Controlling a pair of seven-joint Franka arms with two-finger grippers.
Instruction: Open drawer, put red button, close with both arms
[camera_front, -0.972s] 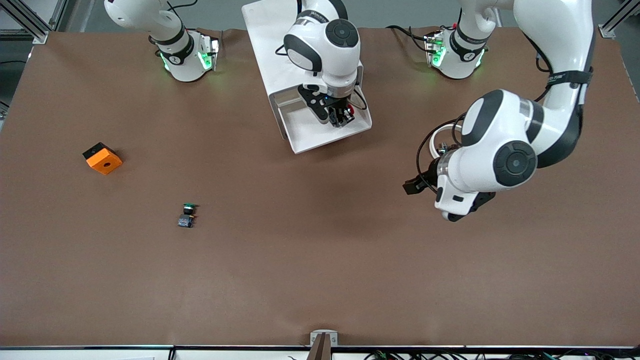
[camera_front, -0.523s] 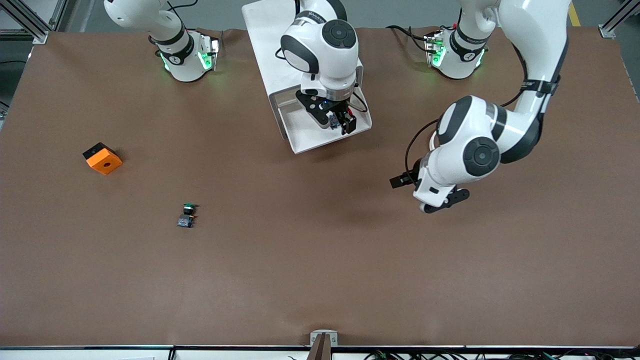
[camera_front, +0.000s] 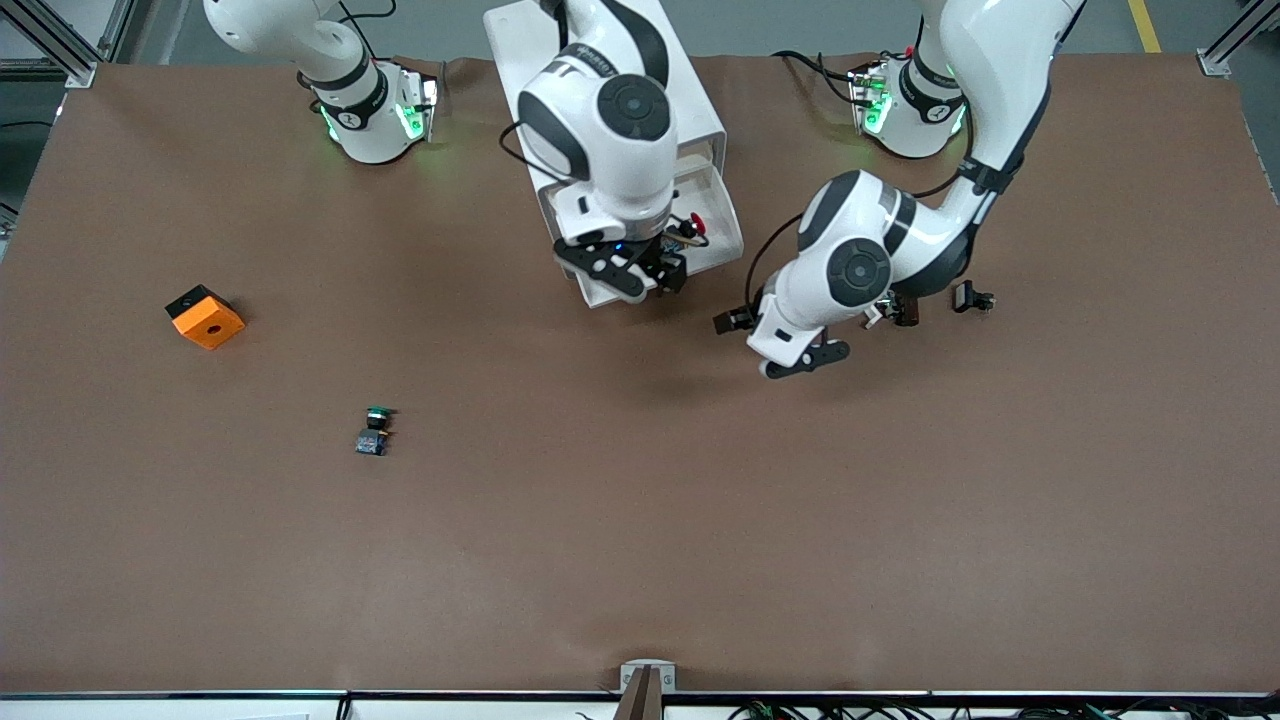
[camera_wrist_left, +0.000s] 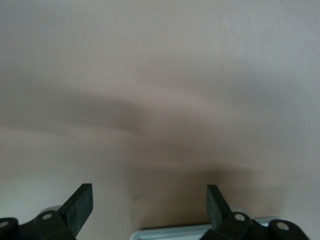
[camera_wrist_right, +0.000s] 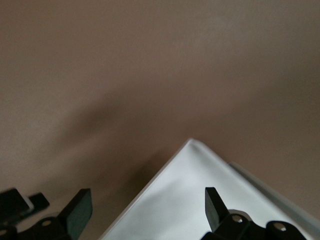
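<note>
Drawer (camera_front: 700, 225) of the white cabinet (camera_front: 520, 60) stands open under my right gripper (camera_front: 652, 283), and one red button (camera_front: 695, 220) lies inside it, just past my spread, empty jaws, which hang over the drawer's front corner (camera_wrist_right: 190, 150). My left gripper (camera_front: 735, 322), jaws also spread with nothing between them, hovers over bare brown table (camera_front: 640, 520) beside the drawer, toward my left arm's end. Counted on the table: one orange block (camera_front: 204, 316) and one green button (camera_front: 374, 430), both well away from my right jaws toward the right arm's end, and a few small dark parts (camera_front: 972, 298) under my left arm.
</note>
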